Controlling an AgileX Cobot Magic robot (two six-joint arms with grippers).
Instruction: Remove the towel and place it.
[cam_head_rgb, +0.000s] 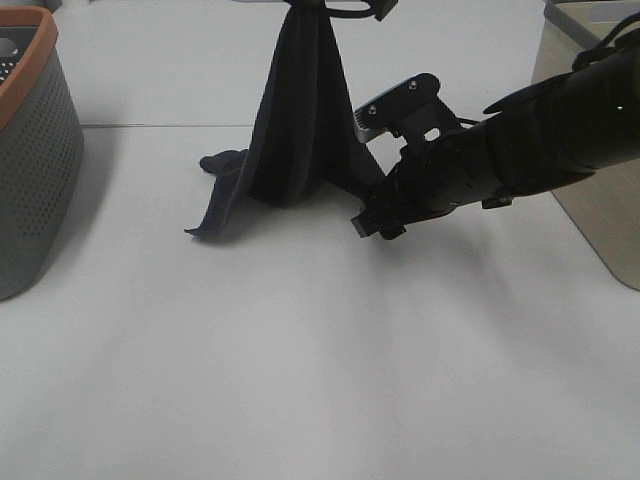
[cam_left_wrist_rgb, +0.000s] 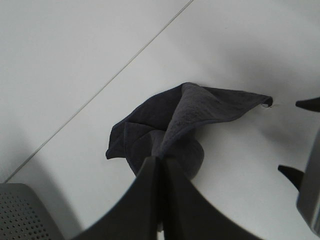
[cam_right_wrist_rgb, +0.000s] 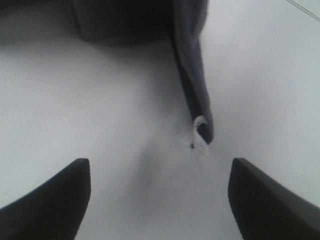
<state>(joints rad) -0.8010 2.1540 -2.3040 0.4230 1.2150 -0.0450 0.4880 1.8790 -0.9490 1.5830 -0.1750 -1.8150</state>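
table (cam_head_rgb: 300, 380): lower folds of the towel (cam_head_rgb: 300, 120) are rested on it, long axis hung near upright | left gripper (cam_left_wrist_rgb: 161, 161): clamped on the towel's peak, held high | right gripper (cam_right_wrist_rgb: 159, 195): spread wide, set low and nearer the trailing corner, which is pointed between its jaws | white tag (cam_right_wrist_rgb: 200, 135): seen at that corner, not yet touched

Left end effector (cam_left_wrist_rgb: 161, 162) pinched, right one (cam_right_wrist_rgb: 160, 167) spread

towel (cam_head_rgb: 300, 120) centre-back on table (cam_head_rgb: 320, 380) | basket (cam_head_rgb: 35, 160) far left | right pincer (cam_head_rgb: 374, 224) just right of towel
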